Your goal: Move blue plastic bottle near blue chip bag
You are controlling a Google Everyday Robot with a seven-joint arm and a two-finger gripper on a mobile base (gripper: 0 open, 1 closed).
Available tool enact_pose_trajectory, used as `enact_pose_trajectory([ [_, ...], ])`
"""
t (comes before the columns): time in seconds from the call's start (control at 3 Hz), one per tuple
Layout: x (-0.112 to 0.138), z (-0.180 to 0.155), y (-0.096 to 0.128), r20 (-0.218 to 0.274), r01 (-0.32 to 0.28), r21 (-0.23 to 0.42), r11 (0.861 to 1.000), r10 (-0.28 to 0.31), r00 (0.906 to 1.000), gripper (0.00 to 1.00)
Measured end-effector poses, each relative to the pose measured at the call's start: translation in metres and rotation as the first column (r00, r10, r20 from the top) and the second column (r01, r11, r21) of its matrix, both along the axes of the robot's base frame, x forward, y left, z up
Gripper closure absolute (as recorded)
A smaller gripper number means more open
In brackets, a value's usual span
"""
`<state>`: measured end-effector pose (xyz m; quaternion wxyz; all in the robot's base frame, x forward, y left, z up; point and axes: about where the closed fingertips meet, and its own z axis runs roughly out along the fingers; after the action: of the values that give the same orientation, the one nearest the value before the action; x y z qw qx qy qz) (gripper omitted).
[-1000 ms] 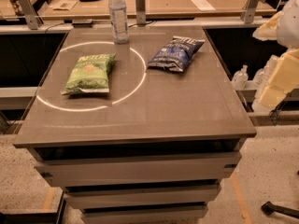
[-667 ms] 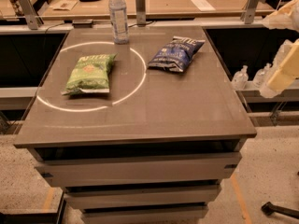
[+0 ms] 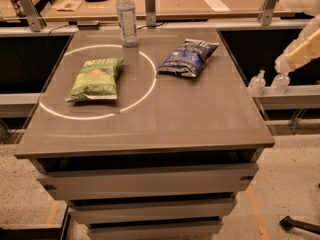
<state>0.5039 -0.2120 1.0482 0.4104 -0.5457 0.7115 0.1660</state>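
robotics lab: workbenches (image 3: 180,3) behind, gripper (image 3: 283,62) at right edge.

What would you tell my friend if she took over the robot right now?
The gripper is off past the table's right edge, far from the bottle.
The bottle stands upright at the back of the table, left of the middle.
The blue chip bag lies flat to the bottle's right, with a clear gap between them. The green chip bag lies front-left.
Done: nothing yet.
Left: reach over, grab the bottle, and set it beside the blue chip bag.
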Motion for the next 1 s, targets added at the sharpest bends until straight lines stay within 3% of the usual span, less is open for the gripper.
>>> enact_pose_trajectory([
  [0.33, 0.003, 0.018, 0.018, 0.033, 0.005, 0.19, 0.982, -0.011, 0.9994, 0.0],
  [0.67, 0.009, 0.019, 0.037, 0.017, 0.009, 0.322, 0.947, -0.015, 0.9997, 0.0],
  [1.0, 0.017, 0.02, 0.046, -0.017, 0.023, 0.397, 0.917, -0.018, 0.9997, 0.0],
])
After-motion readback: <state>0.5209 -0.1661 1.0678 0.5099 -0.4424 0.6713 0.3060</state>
